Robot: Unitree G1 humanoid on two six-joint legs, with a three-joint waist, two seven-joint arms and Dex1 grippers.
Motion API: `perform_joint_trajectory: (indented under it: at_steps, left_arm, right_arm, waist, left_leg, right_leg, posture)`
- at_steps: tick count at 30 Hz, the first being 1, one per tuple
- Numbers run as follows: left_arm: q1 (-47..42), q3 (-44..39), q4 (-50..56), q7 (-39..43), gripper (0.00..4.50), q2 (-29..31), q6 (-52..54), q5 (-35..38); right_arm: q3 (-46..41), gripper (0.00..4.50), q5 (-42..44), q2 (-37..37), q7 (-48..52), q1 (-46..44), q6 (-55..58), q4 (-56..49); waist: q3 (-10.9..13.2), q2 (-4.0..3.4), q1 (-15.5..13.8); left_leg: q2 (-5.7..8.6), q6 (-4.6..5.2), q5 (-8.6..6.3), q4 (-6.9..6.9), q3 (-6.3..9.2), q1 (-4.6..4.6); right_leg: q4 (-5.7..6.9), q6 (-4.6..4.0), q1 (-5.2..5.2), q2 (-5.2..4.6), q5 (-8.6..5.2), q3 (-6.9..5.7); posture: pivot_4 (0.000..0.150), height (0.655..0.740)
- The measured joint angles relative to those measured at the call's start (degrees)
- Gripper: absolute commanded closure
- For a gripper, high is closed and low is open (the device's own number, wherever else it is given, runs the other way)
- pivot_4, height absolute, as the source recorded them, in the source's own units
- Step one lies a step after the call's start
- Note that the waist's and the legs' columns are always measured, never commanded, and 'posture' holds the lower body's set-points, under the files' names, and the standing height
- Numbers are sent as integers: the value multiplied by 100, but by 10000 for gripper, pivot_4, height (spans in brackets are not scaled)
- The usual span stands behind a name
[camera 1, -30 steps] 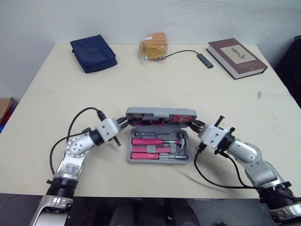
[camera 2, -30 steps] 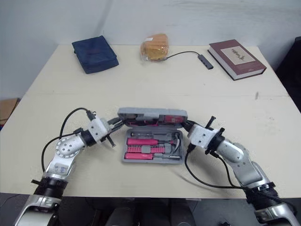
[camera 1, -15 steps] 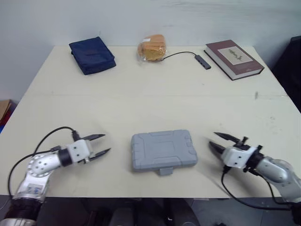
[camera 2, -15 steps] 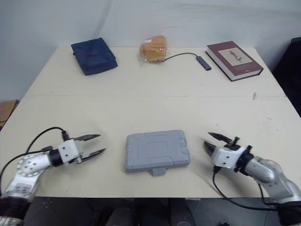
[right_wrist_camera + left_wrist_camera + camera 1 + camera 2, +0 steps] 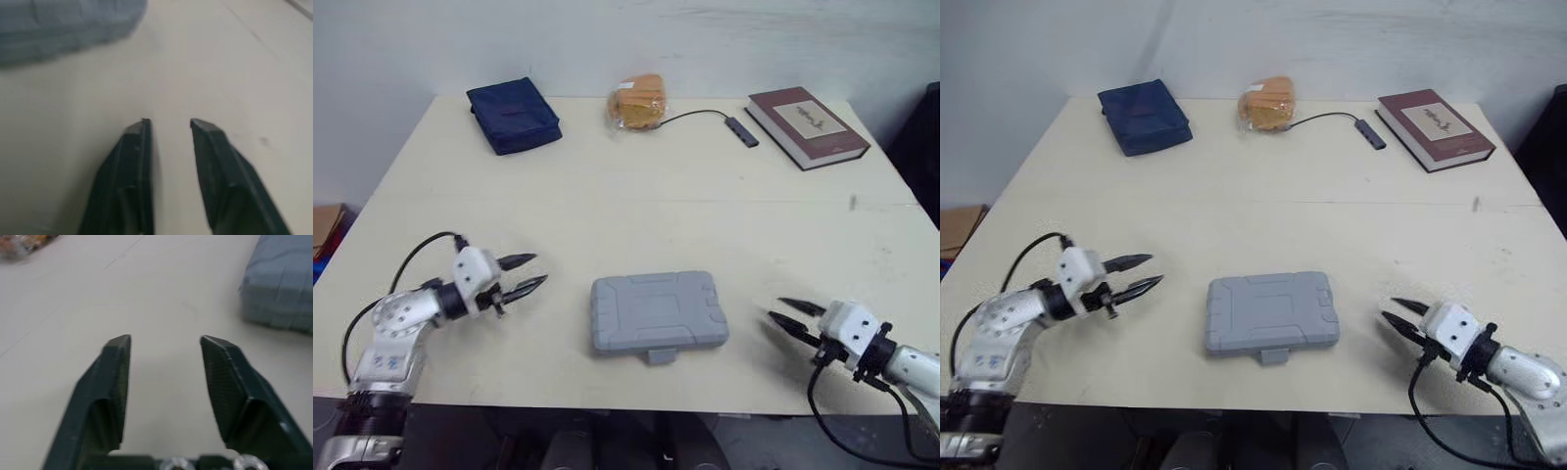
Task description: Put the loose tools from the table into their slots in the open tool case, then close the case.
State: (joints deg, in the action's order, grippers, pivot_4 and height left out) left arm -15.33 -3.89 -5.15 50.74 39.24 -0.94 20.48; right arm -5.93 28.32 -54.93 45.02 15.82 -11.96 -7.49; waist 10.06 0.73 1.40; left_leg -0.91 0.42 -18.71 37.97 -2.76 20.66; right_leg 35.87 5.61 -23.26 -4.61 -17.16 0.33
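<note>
Both grippers have drawn off from the tool case (image 5: 656, 311), whose lid stood raised a second ago and now lies shut. From the left eye, the grey case rests at 6 o'clock on the table (image 5: 636, 206), near its front edge, latch tab toward the robot. The left gripper (image 5: 539, 268) hovers at 9 o'clock from the case and the right gripper (image 5: 774, 308) at 3 o'clock, each near it but clear of it, fingers spread and holding nothing. A navy pouch (image 5: 513, 115) lies at 11 o'clock, an orange packet (image 5: 638, 100) at 12, a cable (image 5: 741, 130) beside it, and a book (image 5: 808, 113) at 1 o'clock; the writing on its cover is too small to read. The right eye gives the same layout. In the left wrist view, the left gripper's fingers stand wide apart over bare tabletop, a corner of the case ahead of them. In the right wrist view, the right gripper's fingers are parted more narrowly, empty, the case edge lying beyond.
</note>
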Motion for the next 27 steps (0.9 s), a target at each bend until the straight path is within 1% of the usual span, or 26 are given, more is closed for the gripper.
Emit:
perform_joint_trajectory:
  at_steps: [1,2,5,7,9,12,14,16,18,22,27]
  left_arm:
    - [-194,101,21,5,42556,-63,167,-12]
    - [-469,239,-4,-4,44552,-172,324,-65]
    - [-1079,607,-110,73,44552,-458,665,-201]
    - [-1251,762,-277,174,44552,-518,822,-293]
    - [-1569,965,-798,205,44552,-663,828,-542]
    - [-2133,1311,-1713,306,44552,-1005,586,-940]
    - [-2479,1447,-2231,330,44552,-1208,380,-1163]
    - [-2682,1474,-2609,407,44552,-1272,234,-1288]
    - [-2795,1511,-2899,537,44552,-1367,66,-1387]
    - [-2815,1642,-3370,729,44552,-1514,-276,-1609]
    - [-2686,1612,-3299,1031,44552,-1565,-342,-1614]
  right_arm:
    - [-14,45000,129,-69,117,103,229,-324]
    - [-29,45000,250,-114,237,215,471,-675]
    - [117,45000,250,-125,453,327,1003,-1299]
    - [133,45000,205,-116,551,327,1234,-1455]
    - [264,45000,63,-89,641,264,1389,-1492]
    - [679,45000,-226,27,775,103,1584,-1528]
    - [900,45000,-456,79,889,47,1599,-1525]
    - [1005,45000,-598,148,956,5,1599,-1505]
    - [1074,45000,-713,267,981,-115,1626,-1436]
    - [1230,45000,-985,576,971,-477,1561,-1204]
    - [1358,45000,-1278,826,1015,-929,1390,-863]
  waist:
    - [0,0,-4]
    - [0,1,-7]
    - [0,3,17]
    - [0,3,35]
    - [3,12,-1]
    - [6,16,-76]
    - [7,18,-140]
    - [6,18,-149]
    - [6,18,-141]
    - [8,23,-141]
    - [6,26,-120]
  left_leg:
    - [1,-1,1,0,4,-2]
    - [1,-2,1,0,6,-5]
    - [2,-4,-1,0,2,-6]
    - [1,-4,-1,0,-9,-11]
    - [3,-5,0,7,-5,-10]
    - [13,-2,-1,13,-5,-8]
    - [17,1,-3,18,-9,4]
    - [15,-3,0,27,-17,29]
    - [13,-13,7,33,-25,43]
    - [13,4,-1,42,-27,42]
    - [10,5,-2,46,-28,37]
  right_leg:
    - [-1,0,3,3,0,-2]
    - [-2,0,9,5,0,-4]
    - [-8,0,10,12,0,0]
    - [-9,1,9,17,0,3]
    - [-7,1,10,18,0,-4]
    - [-5,3,9,23,1,-19]
    - [-9,7,0,43,2,-23]
    - [-9,12,-25,43,5,-22]
    - [-3,24,-35,40,12,-23]
    - [-11,27,-34,41,13,-24]
    - [-3,27,-32,21,13,-21]
  posture:
    - [1500,7400]
    - [1500,7400]
    - [1500,7400]
    - [1500,7400]
    - [1500,7400]
    - [1500,7400]
    - [1500,7400]
    - [1500,7400]
    - [1500,7400]
    - [1500,7400]
    - [1500,7400]
